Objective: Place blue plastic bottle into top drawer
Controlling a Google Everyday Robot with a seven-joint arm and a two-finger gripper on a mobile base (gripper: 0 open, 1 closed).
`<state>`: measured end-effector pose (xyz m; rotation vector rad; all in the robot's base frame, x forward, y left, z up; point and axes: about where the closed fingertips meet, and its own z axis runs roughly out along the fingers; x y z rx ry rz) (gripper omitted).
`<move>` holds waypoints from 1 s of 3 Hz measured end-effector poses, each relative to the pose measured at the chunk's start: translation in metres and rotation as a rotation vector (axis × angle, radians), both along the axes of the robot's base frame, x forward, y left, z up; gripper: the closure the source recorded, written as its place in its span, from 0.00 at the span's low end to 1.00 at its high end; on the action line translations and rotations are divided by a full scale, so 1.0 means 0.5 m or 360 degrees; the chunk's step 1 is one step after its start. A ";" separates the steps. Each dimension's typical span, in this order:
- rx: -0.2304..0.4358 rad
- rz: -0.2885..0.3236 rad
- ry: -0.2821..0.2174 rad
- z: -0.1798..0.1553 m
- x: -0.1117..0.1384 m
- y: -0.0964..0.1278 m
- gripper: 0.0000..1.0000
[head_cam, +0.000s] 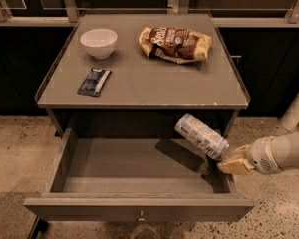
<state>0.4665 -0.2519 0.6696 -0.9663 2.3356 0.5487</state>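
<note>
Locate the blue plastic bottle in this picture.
In the camera view, the blue plastic bottle hangs tilted over the right side of the open top drawer, below the table edge, just released at its lower end by the end effector on the right.

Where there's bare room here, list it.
Top drawer: floor bare from left wall to the blue plastic bottle, tilted, just released by the gripper at the right wall. Table: bare centre and front right; bowl, wrapper, chip bag crowd rear and left.

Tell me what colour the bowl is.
White, in the camera view; the gripper has just released the bottle over the drawer.
</note>
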 end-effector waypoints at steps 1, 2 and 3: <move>0.0000 0.0000 0.0000 0.000 0.000 0.000 0.12; 0.0000 0.0000 0.0000 0.000 0.000 0.000 0.00; 0.0000 0.0000 0.0000 0.000 0.000 0.000 0.00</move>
